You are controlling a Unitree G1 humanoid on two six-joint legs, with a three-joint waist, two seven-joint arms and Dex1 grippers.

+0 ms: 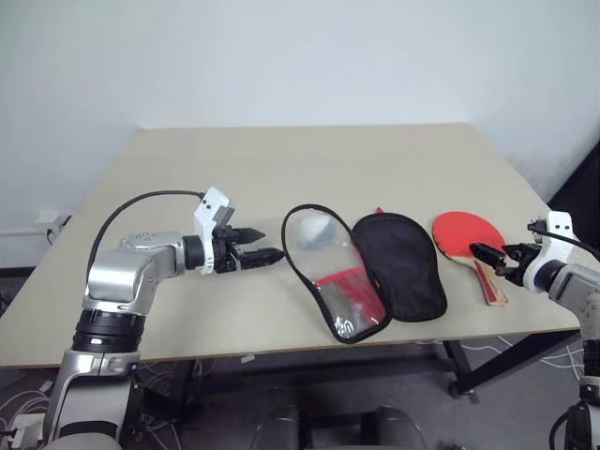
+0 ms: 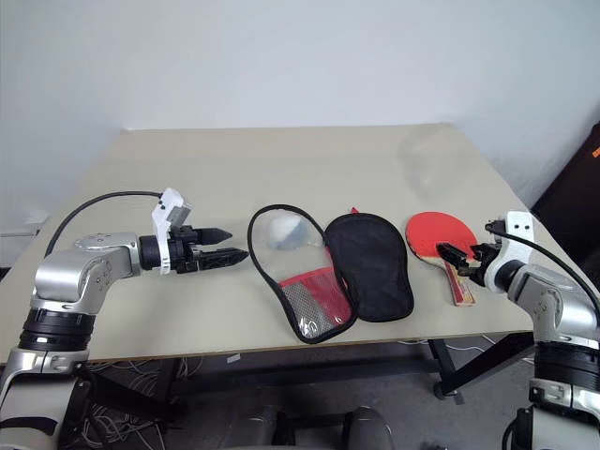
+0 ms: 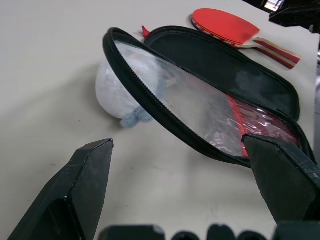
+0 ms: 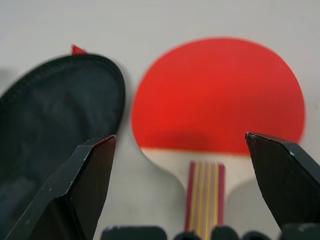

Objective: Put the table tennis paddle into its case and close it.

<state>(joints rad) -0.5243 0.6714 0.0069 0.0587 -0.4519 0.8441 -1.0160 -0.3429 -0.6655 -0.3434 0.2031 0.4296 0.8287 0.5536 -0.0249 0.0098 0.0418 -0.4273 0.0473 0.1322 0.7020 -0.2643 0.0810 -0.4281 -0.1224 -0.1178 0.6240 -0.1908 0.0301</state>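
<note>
Plain white wall behind. Beige table bare across the far half. Near the front edge, the case unzipped and lying open, clear panel half leftward, black lining half rightward. Just right of it, apart, the table tennis paddle, red face up. Left gripper open, beside the case. Right gripper open over the paddle handle.

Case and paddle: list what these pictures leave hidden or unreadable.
- Case: the underside of its black half faces the table in the eye views; only the lining shows there.
- White thing behind the raised clear flap: seen only partly through plastic in the left wrist view, its far side hidden.
- Paddle: handle end cut off by the bottom edge in the right wrist view, and partly covered by the right gripper in the eye views.
</note>
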